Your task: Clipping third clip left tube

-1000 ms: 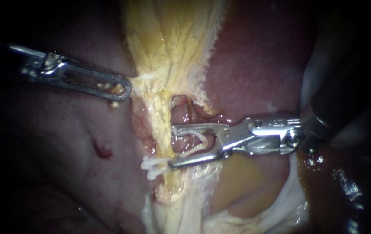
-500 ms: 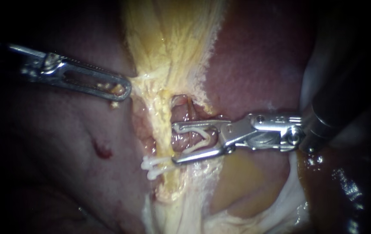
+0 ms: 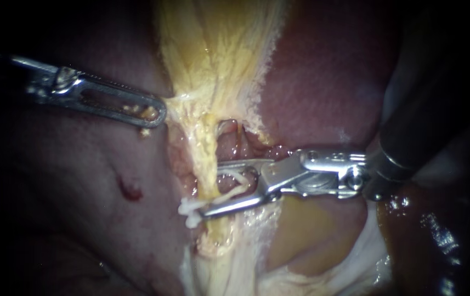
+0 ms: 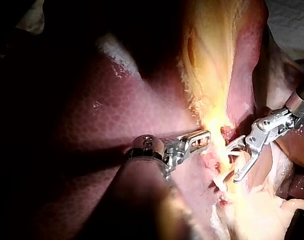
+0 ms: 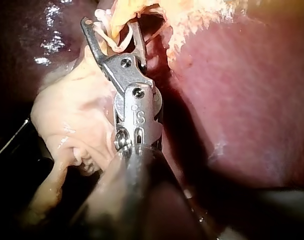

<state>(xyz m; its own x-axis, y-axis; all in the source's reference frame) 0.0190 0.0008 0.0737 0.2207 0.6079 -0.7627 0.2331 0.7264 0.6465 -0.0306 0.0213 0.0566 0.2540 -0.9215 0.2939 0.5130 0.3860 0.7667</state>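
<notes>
**The tube runs up and down, and the clip comes at it from the side**

The big dark red liver (image 3: 322, 82) lies under everything. A yellow stringy band of tissue (image 3: 218, 55) runs down its middle. My left instrument (image 3: 158, 116), a long silver tool with slotted jaws, pinches the band's left edge with its jaws together, well apart from the job.

My right instrument (image 3: 211, 189), a silver tool with two thin jaws, is the near one. Its jaws stand apart in a V and carry a white bendy clip (image 3: 243, 183), one leg on each jaw.

The left tube (image 3: 207, 148), a thin yellow string, runs up and down. The jaws point across it from its right side. The tube sits at the jaw tips, not deep in the V. The lower tip is past it, but I cannot tell about the upper tip. I think the jaws must go deeper across before squeezing.

Small white clip ends (image 3: 189, 211) poke out just beside the lower tip.
</notes>
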